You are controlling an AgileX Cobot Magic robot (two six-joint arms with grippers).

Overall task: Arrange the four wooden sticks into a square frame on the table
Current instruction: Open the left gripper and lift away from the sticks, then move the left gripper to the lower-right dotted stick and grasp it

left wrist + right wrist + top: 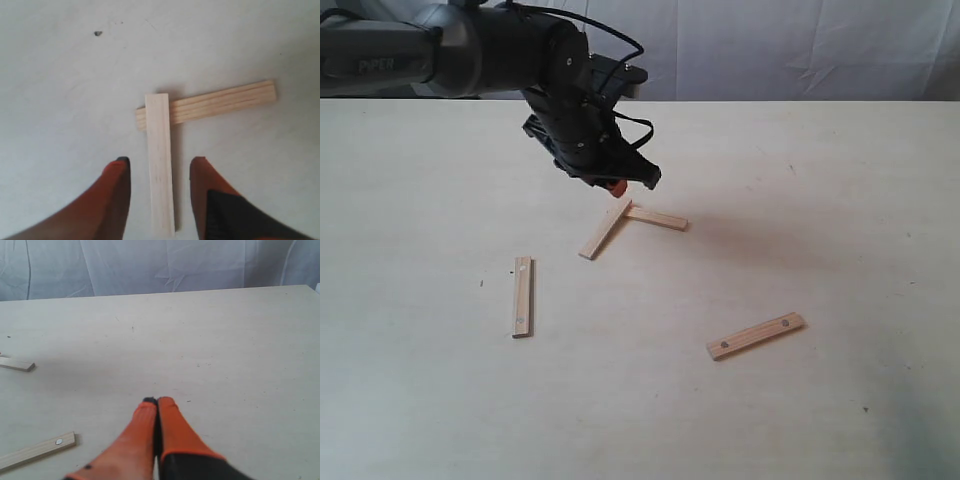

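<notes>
Two wooden sticks meet in an L near the table's middle: a slanted stick rests its far end on a flatter stick. My left gripper hovers just above that corner, open. In the left wrist view the slanted stick lies between the orange fingers with gaps on both sides, overlapping the crosswise stick. A third stick lies at the left, a fourth with dark holes at the front right. My right gripper is shut on nothing, with the holed stick beside it.
A white cloth backdrop hangs behind the table's far edge. A few tiny dark specks mark the tabletop. The left arm's black body reaches in from the upper left.
</notes>
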